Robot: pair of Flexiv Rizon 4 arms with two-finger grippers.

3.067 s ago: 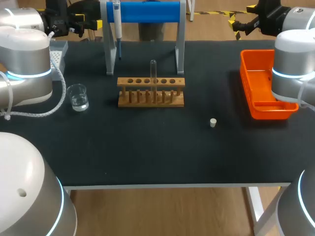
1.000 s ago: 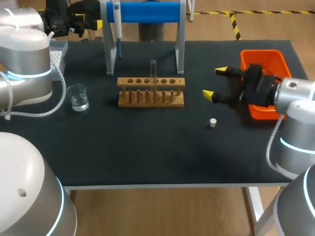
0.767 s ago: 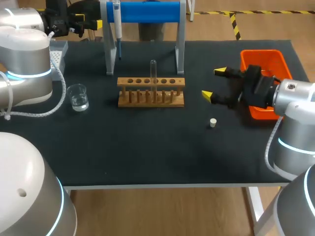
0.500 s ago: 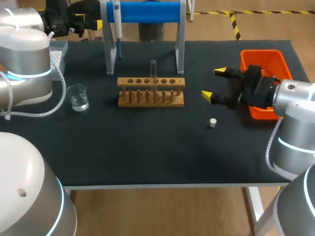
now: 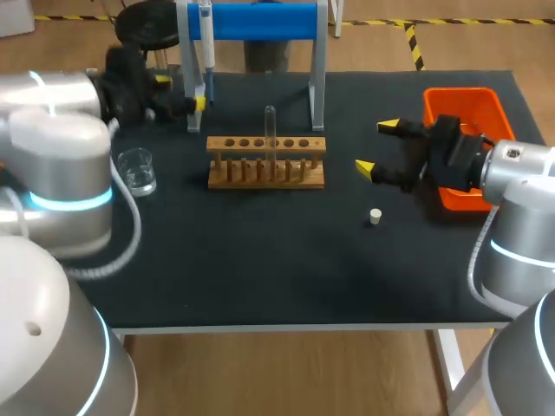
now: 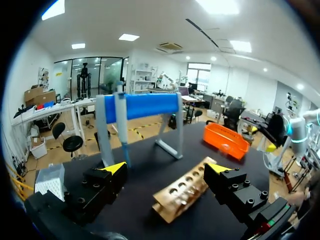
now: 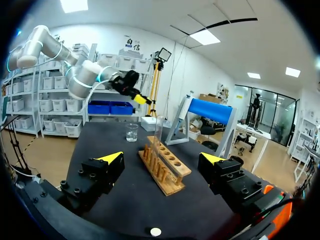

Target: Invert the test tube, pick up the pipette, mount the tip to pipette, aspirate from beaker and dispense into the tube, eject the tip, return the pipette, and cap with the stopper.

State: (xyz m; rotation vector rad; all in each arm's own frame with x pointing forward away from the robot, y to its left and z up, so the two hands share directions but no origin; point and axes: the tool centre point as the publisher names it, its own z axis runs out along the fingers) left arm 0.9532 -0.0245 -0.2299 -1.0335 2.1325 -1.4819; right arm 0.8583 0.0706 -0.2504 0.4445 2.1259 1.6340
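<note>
The table [image 5: 260, 260] had a flat, dark, matt top. Near its middle stood the wooden rack [image 5: 266, 162], a long block of light brown wood with a row of round holes. The test tube [image 5: 270, 130], a thin cylinder of clear glass, stood upright in a hole close to the middle of the row. To the left of the rack was the beaker [image 5: 137, 171], a small round vessel of clear glass with a little clear liquid in it. At the far side, behind the rack, a stand [image 5: 260, 19] with grey metal legs and a thick blue round bar carried the pipette [image 5: 206, 43], a slim pale body hanging straight down at the left end of the bar. The stopper [image 5: 375, 217], a small pale plug, lay alone on the table, to the right of the rack and nearer. The orange tray [image 5: 460, 130], of smooth plastic with low walls, was at the far right. The left arm came in from the left, and the left gripper [image 5: 181, 91] hung just left of the stand's left leg and farther than the beaker, its fingers wide apart and holding nothing. The right gripper [image 5: 376, 146] hovered between the rack and the orange tray, farther than the stopper, pointing left toward the rack; its fingers too were wide apart with nothing between them.
</note>
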